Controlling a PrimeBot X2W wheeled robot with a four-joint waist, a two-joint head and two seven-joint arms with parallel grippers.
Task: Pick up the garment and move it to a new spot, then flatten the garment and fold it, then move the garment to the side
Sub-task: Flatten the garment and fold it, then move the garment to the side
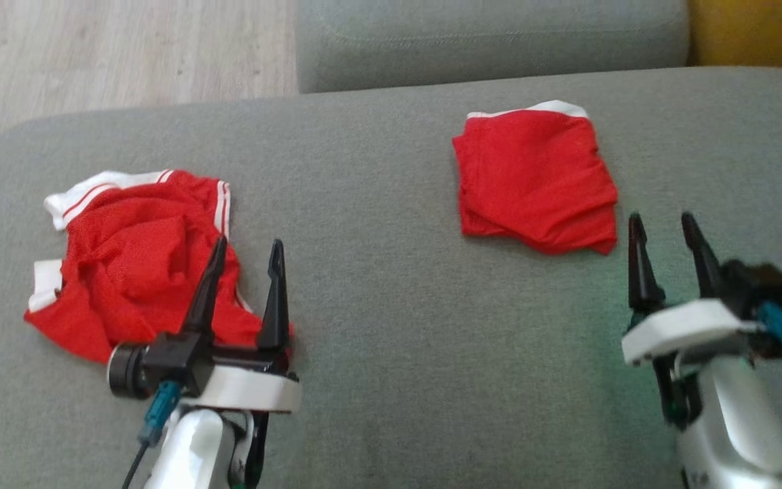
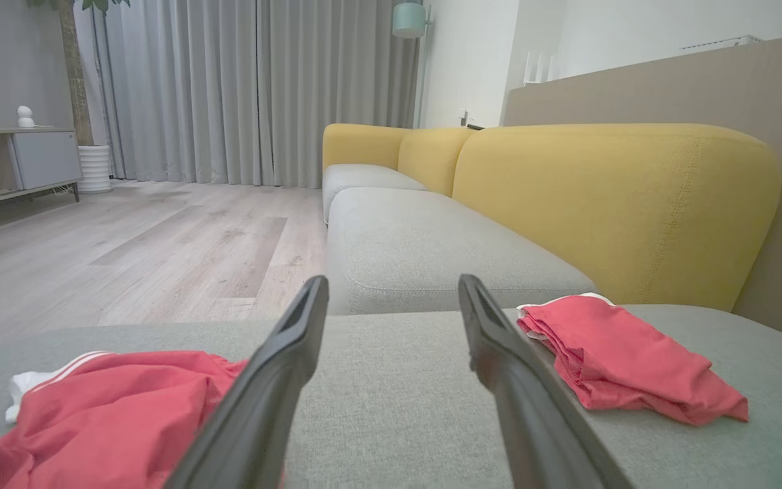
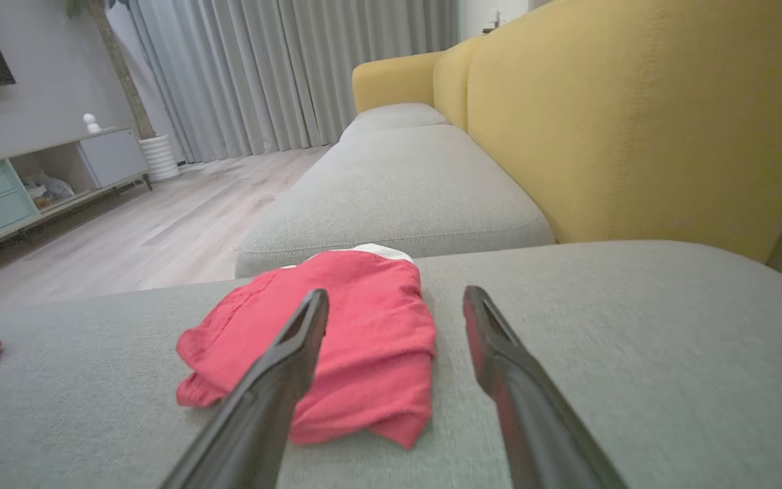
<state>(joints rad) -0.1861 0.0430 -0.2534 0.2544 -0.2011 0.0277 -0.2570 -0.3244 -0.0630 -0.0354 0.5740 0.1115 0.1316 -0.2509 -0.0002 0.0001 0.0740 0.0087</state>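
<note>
On the grey sofa cushion, a crumpled red garment is lying at the left. The left gripper is hanging over its right edge, fingers spread wide, holding nothing. A folded red garment is lying further right, and just beside it the right gripper is standing open and empty.

a folded red garment with a white band along its far edge lies flat on a grey cushion. well to the left of the folded garment, on the same cushion, a crumpled red garment with white trim sits in a heap. the left gripper hangs over that heap's near right edge, fingers spread and empty. the right gripper is just beside the folded garment's near right corner, fingers parted, holding nothing. beyond the folded garment sits a second grey cushion, with pale wood floor further left.
</note>
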